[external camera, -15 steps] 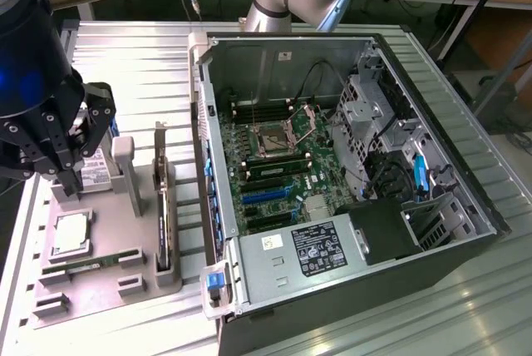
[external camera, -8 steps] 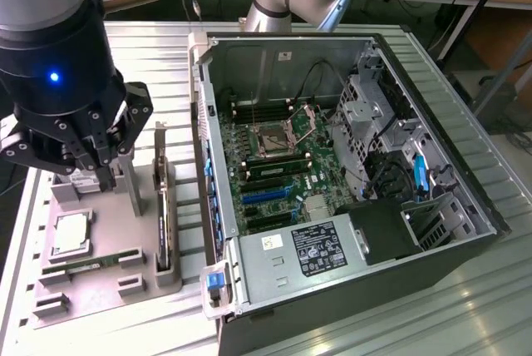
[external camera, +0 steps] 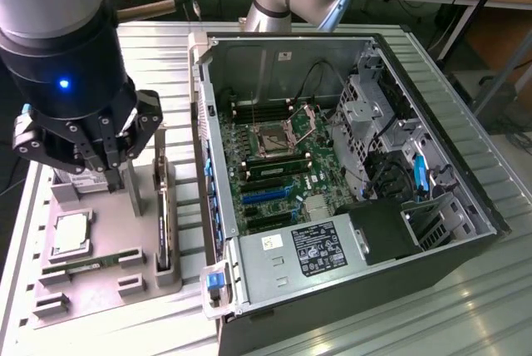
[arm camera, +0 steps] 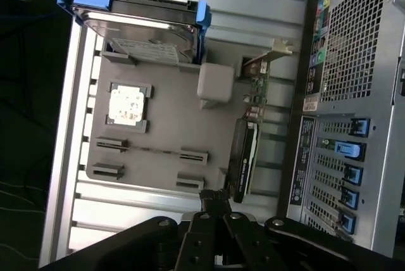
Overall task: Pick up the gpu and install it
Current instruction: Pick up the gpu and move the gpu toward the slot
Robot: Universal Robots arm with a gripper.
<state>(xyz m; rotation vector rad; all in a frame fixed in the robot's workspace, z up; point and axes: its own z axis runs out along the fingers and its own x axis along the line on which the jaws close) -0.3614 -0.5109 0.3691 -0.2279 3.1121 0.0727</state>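
The gpu (external camera: 162, 216) stands on edge in a slot at the side of the grey fixture tray (external camera: 91, 289) nearest the computer case. Its silver bracket is at the far end. In the wrist view the gpu (arm camera: 244, 154) is a thin dark card, with green board and the bracket toward the hard drive end. My gripper (external camera: 105, 165) hangs above the tray, over the hard drive side, to the exterior view's left of the gpu. In the wrist view my gripper (arm camera: 214, 196) is shut with nothing in it, its tips close beside the card's near end.
The open computer case (external camera: 465, 181) lies at the exterior view's right, its motherboard (external camera: 287, 165) showing blue slots. On the tray sit a silver hard drive with blue tabs (arm camera: 142, 21), a processor (arm camera: 128, 103) and a memory stick (arm camera: 149, 151). The slatted table (external camera: 170, 56) surrounds them.
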